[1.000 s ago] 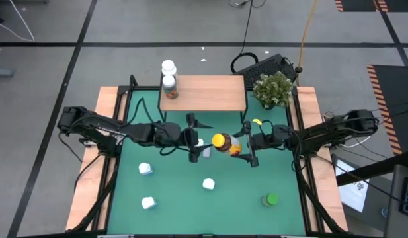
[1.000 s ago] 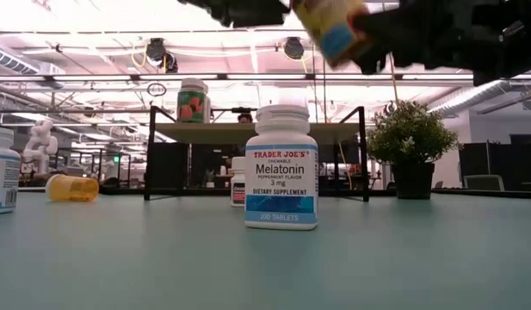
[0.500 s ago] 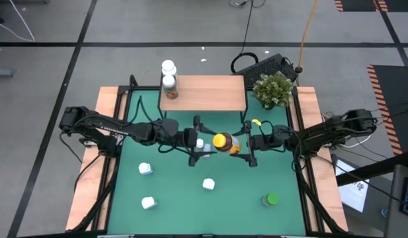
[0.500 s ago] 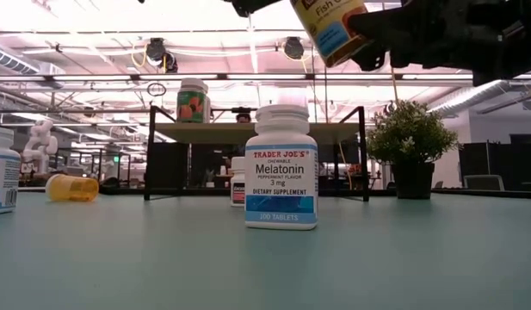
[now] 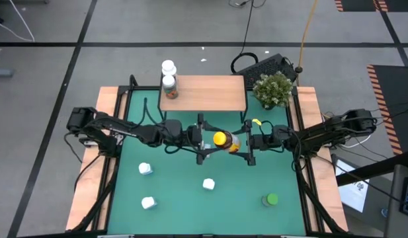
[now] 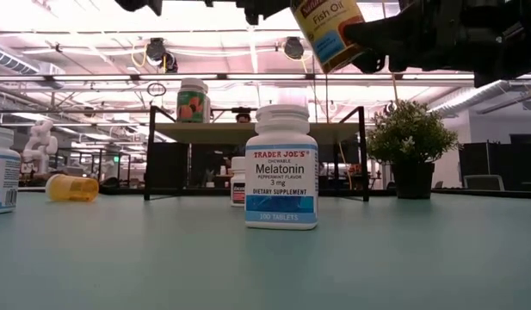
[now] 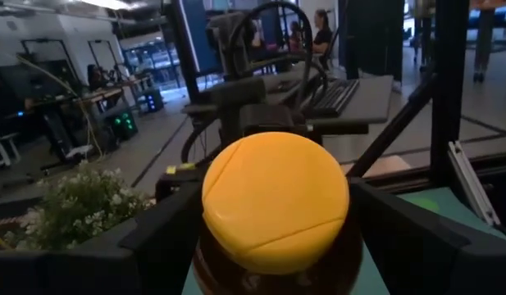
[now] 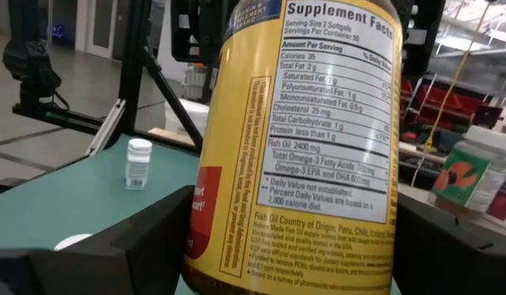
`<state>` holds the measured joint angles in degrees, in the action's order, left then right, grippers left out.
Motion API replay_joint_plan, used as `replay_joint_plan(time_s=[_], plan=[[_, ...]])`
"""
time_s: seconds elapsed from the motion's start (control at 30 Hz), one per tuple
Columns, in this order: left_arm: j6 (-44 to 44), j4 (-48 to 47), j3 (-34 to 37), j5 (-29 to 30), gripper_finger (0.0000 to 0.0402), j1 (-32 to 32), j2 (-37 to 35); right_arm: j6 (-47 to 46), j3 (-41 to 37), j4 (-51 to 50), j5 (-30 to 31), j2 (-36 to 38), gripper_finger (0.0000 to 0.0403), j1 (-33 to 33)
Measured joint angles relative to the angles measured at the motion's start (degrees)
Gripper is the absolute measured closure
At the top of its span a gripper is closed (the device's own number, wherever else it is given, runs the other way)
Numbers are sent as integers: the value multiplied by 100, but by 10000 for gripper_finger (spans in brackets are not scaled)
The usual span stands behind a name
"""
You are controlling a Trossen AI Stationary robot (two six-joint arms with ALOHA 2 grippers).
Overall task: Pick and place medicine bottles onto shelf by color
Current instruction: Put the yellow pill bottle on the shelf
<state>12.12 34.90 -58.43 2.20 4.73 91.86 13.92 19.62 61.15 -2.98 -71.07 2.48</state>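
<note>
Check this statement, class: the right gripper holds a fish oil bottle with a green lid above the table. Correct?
Not quite. The fish oil bottle in the right gripper has a yellow lid, as the left wrist view shows; the rest stands.

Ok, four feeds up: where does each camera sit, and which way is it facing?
High: overhead, straight down on the table; both arms meet at the fish oil bottle.
Low: table height, facing the shelf; arms overhead.
Left wrist: looks along the left gripper at the bottle's yellow lid.
Right wrist: looks past the right gripper, shut on the bottle, at its label.
All four share that bottle.
</note>
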Motion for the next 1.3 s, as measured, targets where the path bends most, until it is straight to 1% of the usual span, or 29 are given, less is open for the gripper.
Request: replay_joint_plan(time_s=[0.07, 0.23, 0.3, 0.47, 0.6, 0.73, 0.83, 0.97, 1.03, 1.13, 1.23, 1.3], plan=[[17, 194, 0, 0, 89, 0, 64, 27, 0, 6, 0, 9, 76, 2], [16, 268, 0, 47, 95, 0, 71, -13, 4, 6, 0, 8, 76, 2], [25, 273, 0, 153, 112, 7, 71, -96, 7, 6, 1, 7, 76, 2], [-113, 278, 0, 206, 183, -26, 69, -61, 7, -22, 7, 7, 76, 0], [-274, 249, 0, 226, 187, -59, 67, -313, 7, -40, 76, 4, 71, -21], [-332, 20, -2, 449, 187, -57, 63, -630, 11, -118, 145, 2, 49, -55], [-243, -617, 1, 899, 186, -48, -117, -892, 25, -116, 319, 6, 29, -63], [-183, -1590, 33, 1848, 183, -52, -472, -1020, 43, -66, 470, 37, 7, -44], [-291, -1886, 23, 2237, 184, -31, -748, -1029, 35, -105, 763, 49, 8, -53], [-612, -2647, 6, 2590, 185, -15, -1198, -1046, 35, -90, 1049, 68, 9, -50], [-855, -3365, 17, 2957, 181, -26, -1558, -1044, 31, -134, 1049, 59, 9, -52], [-950, -3689, 18, 3404, 181, -69, -1790, -1049, 31, -162, 1049, 61, 9, -52]])
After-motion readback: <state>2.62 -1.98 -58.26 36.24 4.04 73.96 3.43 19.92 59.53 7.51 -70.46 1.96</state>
